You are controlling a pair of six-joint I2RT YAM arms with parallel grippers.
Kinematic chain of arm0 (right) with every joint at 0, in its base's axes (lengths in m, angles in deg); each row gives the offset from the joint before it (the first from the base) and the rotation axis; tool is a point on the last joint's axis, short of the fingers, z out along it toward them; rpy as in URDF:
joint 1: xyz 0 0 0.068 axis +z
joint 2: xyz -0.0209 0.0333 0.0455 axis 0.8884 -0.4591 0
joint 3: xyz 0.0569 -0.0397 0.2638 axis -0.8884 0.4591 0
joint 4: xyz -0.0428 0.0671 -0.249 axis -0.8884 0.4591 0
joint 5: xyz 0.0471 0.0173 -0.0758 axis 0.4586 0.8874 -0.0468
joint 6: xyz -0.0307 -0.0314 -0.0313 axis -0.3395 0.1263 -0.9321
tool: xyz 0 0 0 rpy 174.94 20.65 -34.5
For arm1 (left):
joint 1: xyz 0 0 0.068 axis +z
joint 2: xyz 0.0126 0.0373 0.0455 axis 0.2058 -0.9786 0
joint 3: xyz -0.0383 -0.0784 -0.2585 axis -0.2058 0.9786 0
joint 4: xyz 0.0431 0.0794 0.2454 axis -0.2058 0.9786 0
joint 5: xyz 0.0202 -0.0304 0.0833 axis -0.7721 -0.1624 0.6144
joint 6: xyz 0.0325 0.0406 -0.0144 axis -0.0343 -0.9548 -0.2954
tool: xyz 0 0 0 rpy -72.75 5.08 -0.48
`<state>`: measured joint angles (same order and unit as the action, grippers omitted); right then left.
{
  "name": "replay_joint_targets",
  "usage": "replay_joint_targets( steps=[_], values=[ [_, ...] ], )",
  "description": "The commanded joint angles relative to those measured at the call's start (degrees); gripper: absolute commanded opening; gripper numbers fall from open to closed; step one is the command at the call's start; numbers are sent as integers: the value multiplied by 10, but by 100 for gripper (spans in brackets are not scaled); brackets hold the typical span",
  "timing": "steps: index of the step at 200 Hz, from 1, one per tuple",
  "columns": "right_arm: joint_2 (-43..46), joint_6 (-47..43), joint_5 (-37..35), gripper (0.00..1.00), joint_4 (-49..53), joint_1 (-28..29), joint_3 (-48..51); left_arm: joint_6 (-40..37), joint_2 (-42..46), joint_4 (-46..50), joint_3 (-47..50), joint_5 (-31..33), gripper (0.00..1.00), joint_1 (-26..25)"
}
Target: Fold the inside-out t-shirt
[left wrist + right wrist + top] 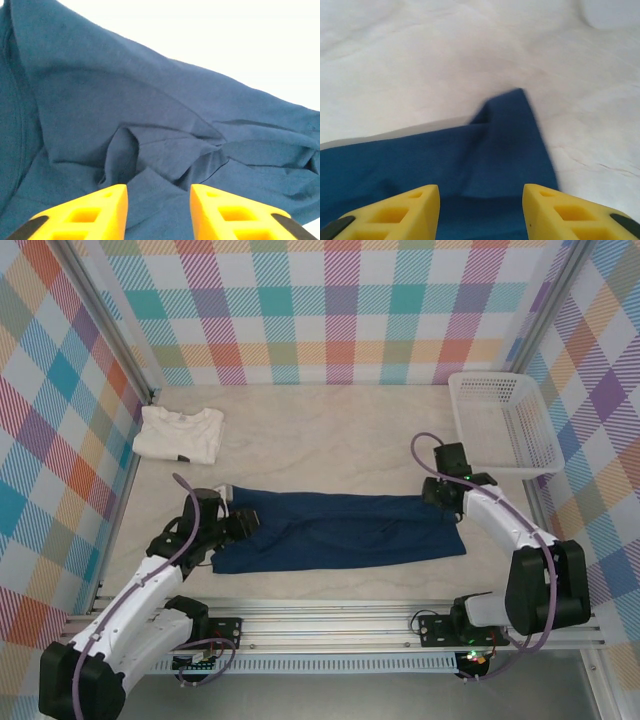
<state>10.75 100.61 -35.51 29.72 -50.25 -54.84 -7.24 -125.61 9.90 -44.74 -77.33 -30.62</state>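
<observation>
Cloth of the inside-out t-shirt (340,530) lies as a long band across the table's (330,430) near middle. The left gripper (235,523) and the right gripper (440,490) sit one at each end, jaws apart and gripping nothing, probably so both ends can be handled together. Count: one cream shirt (180,433), one navy shirt, one white basket (455,390), two grippers.

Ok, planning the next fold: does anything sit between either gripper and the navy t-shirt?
Nothing visible. The left gripper and right gripper hang directly over the navy t-shirt, jaws parted, only its cloth below.

t-shirt (495,155) corner blurred, right claw (480,192) cropped
</observation>
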Motion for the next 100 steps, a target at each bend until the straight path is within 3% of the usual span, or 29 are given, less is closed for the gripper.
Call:
replay_joint_targets(
  steps=[1,27,52,100],
  values=[
    [-55,-8,69,49,-31,26,-31,-1,-38,-75,-28,-3,45,-9],
    [-148,25,114,45,22,50,-87,-1,-170,-69,-88,-28,47,-12],
    [-176,65,164,39,49,56,-77,-11,-266,-34,-124,-35,47,-25],
    [-136,92,184,38,61,76,-12,-19,-308,31,-113,-61,49,-56]
  ],
)
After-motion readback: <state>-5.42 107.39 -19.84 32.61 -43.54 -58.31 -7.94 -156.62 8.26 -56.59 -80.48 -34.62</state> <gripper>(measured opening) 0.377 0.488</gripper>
